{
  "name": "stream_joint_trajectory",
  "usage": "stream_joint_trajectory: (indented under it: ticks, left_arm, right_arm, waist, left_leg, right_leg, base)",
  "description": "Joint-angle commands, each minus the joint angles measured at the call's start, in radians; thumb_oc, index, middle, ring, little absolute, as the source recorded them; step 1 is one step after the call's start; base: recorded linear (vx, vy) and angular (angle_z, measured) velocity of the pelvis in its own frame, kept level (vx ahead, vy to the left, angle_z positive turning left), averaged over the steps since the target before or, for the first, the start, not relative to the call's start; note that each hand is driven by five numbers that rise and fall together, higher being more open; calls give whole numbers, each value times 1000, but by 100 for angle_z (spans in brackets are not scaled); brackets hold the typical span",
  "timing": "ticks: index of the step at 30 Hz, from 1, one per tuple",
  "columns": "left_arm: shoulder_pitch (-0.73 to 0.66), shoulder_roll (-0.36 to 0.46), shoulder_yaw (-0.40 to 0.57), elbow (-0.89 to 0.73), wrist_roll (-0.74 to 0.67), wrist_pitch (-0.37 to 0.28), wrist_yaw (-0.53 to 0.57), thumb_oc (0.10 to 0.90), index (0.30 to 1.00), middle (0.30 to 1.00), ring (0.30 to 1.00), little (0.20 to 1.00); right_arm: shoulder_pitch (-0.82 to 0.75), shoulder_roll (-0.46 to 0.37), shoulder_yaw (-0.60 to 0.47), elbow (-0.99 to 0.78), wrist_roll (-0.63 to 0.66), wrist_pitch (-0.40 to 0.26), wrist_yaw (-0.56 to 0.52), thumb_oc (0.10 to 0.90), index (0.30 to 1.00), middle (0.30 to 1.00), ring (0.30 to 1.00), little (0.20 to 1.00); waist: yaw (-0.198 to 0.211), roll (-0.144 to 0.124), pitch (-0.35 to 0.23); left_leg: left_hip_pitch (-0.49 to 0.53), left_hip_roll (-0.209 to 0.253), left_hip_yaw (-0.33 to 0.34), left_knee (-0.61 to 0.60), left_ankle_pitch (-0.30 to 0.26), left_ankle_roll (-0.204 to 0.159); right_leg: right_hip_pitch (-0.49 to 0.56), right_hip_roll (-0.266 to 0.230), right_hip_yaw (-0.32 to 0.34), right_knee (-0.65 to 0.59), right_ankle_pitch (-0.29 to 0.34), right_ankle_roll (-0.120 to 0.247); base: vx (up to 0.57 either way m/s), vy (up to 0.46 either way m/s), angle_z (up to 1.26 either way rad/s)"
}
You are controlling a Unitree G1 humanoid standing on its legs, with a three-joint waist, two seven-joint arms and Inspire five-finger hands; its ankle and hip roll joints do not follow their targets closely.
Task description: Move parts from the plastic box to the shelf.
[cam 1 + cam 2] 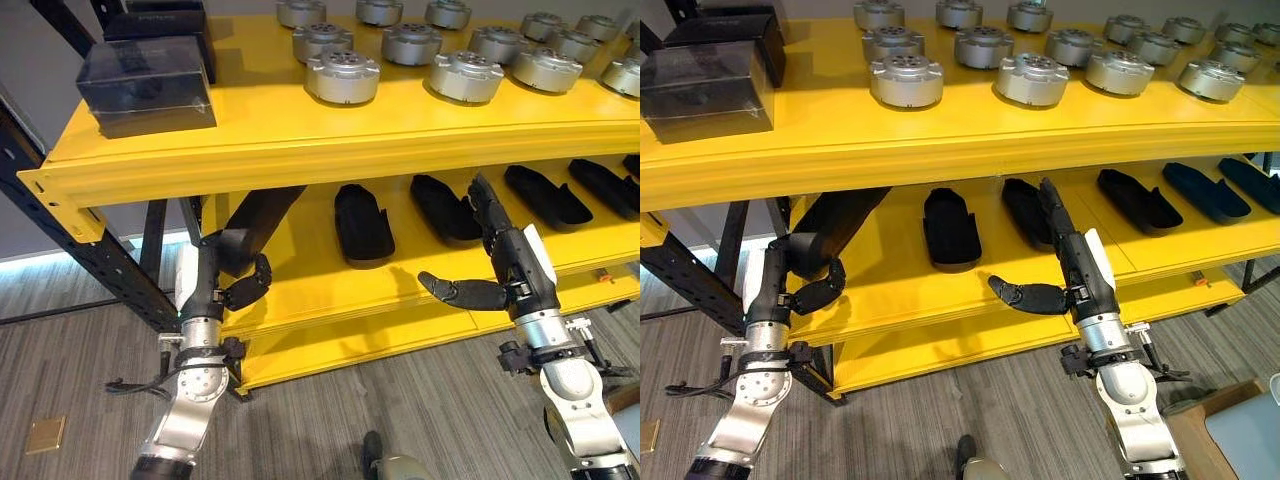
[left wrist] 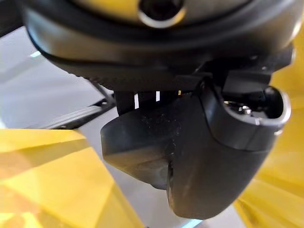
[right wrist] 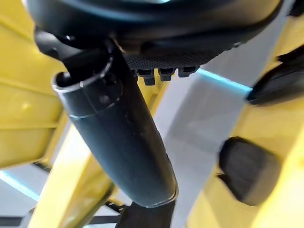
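Observation:
My left hand point(image 1: 240, 288) is at the left end of the lower yellow shelf point(image 1: 330, 290), shut on a long black shell-shaped part point(image 1: 262, 215) that slants up and away under the upper shelf. Several more black parts lie in a row on the lower shelf, among them one at the middle point(image 1: 362, 225) and one to its right point(image 1: 445, 208). My right hand point(image 1: 515, 265) is open in front of that second part, its fingers point(image 1: 1055, 210) straight and reaching over the shelf. Its thumb point(image 3: 118, 142) sticks out to the left, with nothing in the hand.
The upper yellow shelf point(image 1: 300, 140) carries several round silver metal parts point(image 1: 342, 76) and dark boxes point(image 1: 150, 85) at its left end. A black shelf post point(image 1: 90, 255) stands at the left. A box corner point(image 1: 1240, 430) shows on the floor at lower right.

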Motion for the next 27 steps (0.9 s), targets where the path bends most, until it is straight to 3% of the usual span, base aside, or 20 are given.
stream_joint_trajectory:
  ticks: [1, 5, 16, 27]
  left_arm:
    - [-163, 71, 43, -58, 67, -80, 121, 400, 300, 300, 300, 300]
    - [-190, 104, 54, 22, 119, -48, 139, 400, 300, 300, 300, 300]
    - [-332, 84, 42, 217, 104, 35, 220, 400, 300, 300, 300, 300]
    - [-432, 175, 57, 355, 157, 118, 250, 400, 300, 300, 300, 300]
  right_arm:
    - [-69, -17, -43, -66, 19, -93, -31, 900, 1000, 1000, 1000, 1000]
    - [-70, -21, -41, -66, 39, -90, -15, 900, 1000, 1000, 1000, 1000]
    - [-123, -41, 26, -82, 48, -82, -14, 900, 1000, 1000, 1000, 1000]
    - [-165, -71, 65, -109, 65, -83, 2, 900, 1000, 1000, 1000, 1000]
  waist:
    - [-20, -4, -65]
    - [-35, 5, -62]
    - [-74, 33, -34]
    - [-87, 46, 26]
  left_leg:
    - [-14, 46, 39, 41, -22, -13]
    - [-12, 52, 52, 44, -23, -16]
    - [-30, 52, 75, 53, -14, -19]
    - [-80, 62, 86, 103, -17, -19]
  right_leg:
    - [116, -18, 61, 30, -202, 36]
    - [102, -14, 70, 43, -207, 34]
    - [38, -8, 99, 89, -208, 29]
    - [-54, -4, 122, 176, -220, 24]
  base:
    - [-1, -16, -21]
    - [-2, -11, -19]
    - [-33, -7, -9]
    - [-48, -16, -8]
